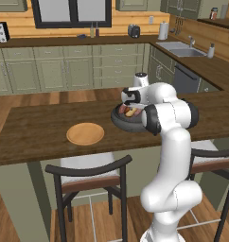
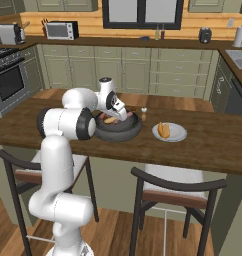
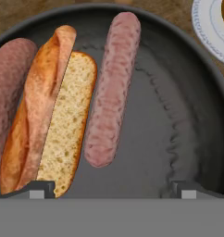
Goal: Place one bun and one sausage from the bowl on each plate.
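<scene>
The dark grey bowl [image 1: 117, 121] [image 2: 124, 131] [image 3: 188, 115] stands on the wooden counter. In the hand view it holds a split tan bun [image 3: 53, 115], a pinkish-brown sausage [image 3: 111, 92] right of the bun, and a second sausage [image 3: 9, 83] at the left edge. My gripper [image 3: 112, 190] [image 1: 131, 107] [image 2: 118, 115] hangs just over the bowl, open wide and holding nothing. The middle sausage's near end lies between the two fingertips, and the left fingertip [image 3: 37, 190] sits at the bun's near end. A light tan plate [image 1: 85, 133] lies bare on the counter left of the bowl.
A white plate [image 2: 177, 135] [image 3: 208, 32] with an orange-tan item on it sits right of the bowl. A small shaker [image 2: 143, 114] stands behind the bowl. Two stools [image 1: 90, 177] [image 2: 173, 190] stand below the counter's front edge.
</scene>
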Available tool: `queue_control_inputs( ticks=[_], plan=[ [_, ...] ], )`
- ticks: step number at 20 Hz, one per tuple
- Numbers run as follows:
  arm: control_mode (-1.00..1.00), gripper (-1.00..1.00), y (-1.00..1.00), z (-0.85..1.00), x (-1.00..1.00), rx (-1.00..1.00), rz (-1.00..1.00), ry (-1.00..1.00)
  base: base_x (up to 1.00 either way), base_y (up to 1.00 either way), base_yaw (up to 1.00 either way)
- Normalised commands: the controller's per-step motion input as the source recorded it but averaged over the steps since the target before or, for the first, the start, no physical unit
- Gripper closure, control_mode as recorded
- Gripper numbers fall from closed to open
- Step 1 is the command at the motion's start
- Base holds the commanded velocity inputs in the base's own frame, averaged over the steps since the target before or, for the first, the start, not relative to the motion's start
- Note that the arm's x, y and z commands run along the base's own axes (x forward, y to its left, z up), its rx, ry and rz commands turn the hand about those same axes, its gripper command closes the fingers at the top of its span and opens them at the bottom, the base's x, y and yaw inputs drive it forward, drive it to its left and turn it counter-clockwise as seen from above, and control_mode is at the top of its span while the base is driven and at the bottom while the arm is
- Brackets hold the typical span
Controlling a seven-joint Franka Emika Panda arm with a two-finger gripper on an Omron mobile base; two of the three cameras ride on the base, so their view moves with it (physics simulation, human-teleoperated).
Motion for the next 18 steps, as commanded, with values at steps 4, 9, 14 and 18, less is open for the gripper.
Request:
queue_control_inputs(
  ticks=[4, 9, 14, 18],
  plan=[
    [-1.0, -1.0, -0.04, 0.0, 0.43, 0.04, -0.14, 0.01, 0.0, 0.0, 0.0],
    [-1.0, -1.0, 0.0, -0.07, 0.29, 0.0, -0.13, 0.06, 0.0, 0.0, 0.0],
    [-1.0, -1.0, -0.02, -0.12, -0.06, 0.0, -0.06, 0.01, 0.0, 0.0, 0.0],
    [-1.0, -1.0, -0.11, -0.28, -0.33, 0.0, -0.02, 0.0, 0.0, 0.0, 0.0]
  ],
)
